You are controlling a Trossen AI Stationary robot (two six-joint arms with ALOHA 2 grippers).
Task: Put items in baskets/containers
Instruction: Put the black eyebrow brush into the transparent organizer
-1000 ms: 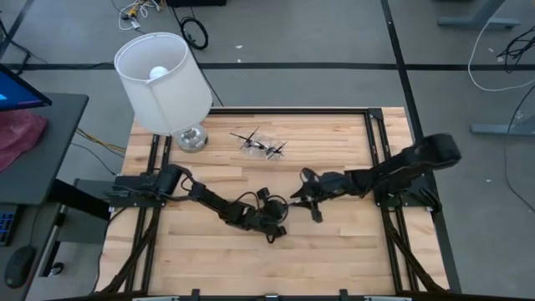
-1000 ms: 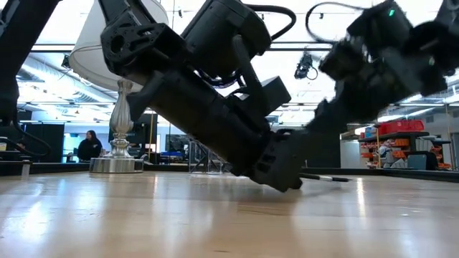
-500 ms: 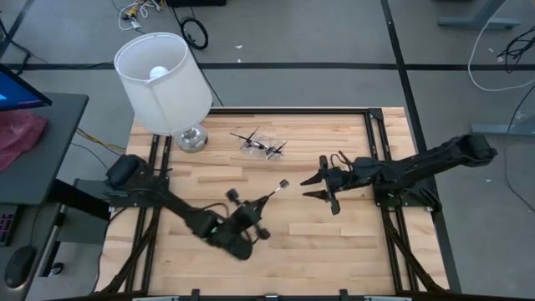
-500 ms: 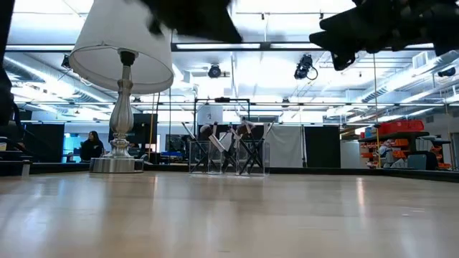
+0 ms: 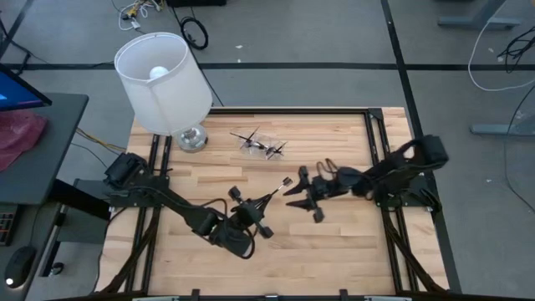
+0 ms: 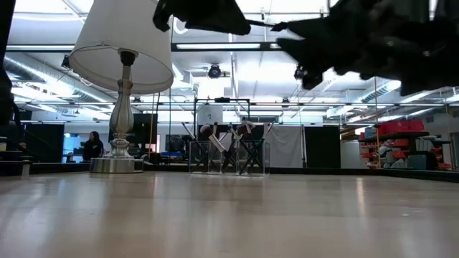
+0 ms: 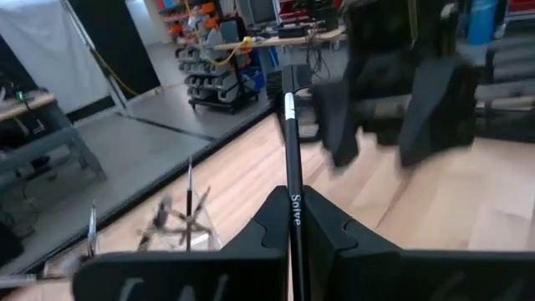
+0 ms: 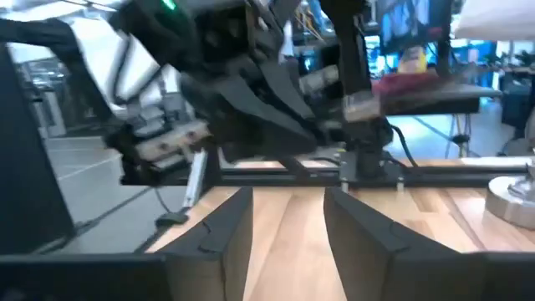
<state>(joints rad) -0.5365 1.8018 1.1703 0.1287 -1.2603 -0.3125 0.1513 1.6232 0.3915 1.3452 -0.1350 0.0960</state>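
Black fingers are pinching a single slim makeup brush (image 7: 292,159) right now: the left gripper (image 5: 253,216) is pressed tight on the handle, and in the left wrist view the shaft is running straight up out of the closed jaws, pale ferrule and dark bristles pointing away. From above, that brush is angling out from the gripper toward the middle of the table, its tip reaching toward the right gripper (image 5: 303,195).

Moving outward, the right gripper is hanging just beside that brush tip with its fingers spread and nothing between them; its own wrist view is showing an open gap with bare wood beyond. It is looking like a handover in the making, though whether the brush is being passed across or carried on by the left arm I cannot say.

Farther out, the clear container (image 5: 261,145) is sitting near the back edge of the wooden table (image 5: 334,251), just beside the base of the lamp (image 5: 163,79). In the low view it is already bristling with several brushes (image 6: 228,143) standing and leaning at crossed angles. So by my reading the job is running well along: most brushes are in, one is in the air, and no loose brush is showing on the boards. What is remaining is getting this one across and dropped in.
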